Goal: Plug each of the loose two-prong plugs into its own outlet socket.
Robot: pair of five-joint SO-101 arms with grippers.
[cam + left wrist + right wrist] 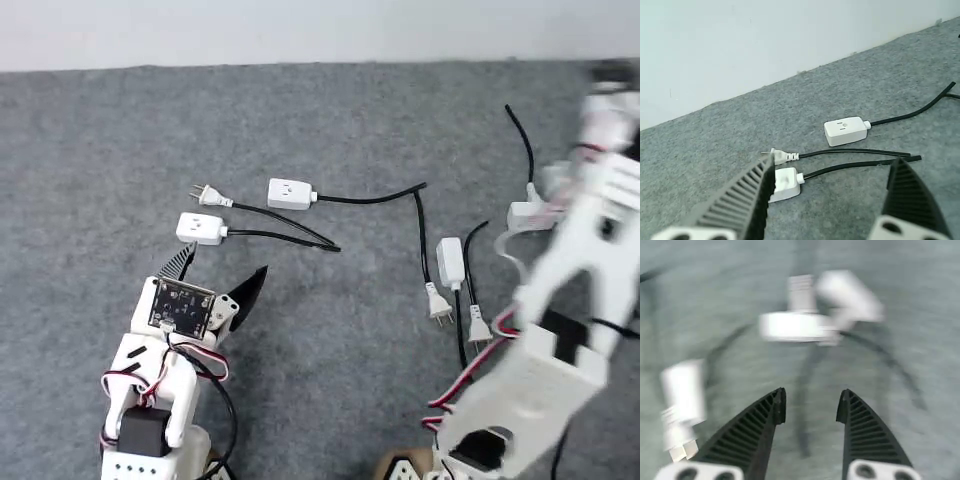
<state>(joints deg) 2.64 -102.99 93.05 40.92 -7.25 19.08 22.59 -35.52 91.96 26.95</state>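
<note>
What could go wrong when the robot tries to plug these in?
The left gripper is open near a plug and a socket lying close together, so it might bump the socket while grabbing. Their black cables run side by side; pulling one may drag the other. Two more plugs lie side by side and could be caught together.

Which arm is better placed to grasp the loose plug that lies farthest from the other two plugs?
Left. The left gripper is open and near that loose plug, which lies just beyond its fingertips beside a socket. The right gripper is over the other cords, far across the mat.
</note>
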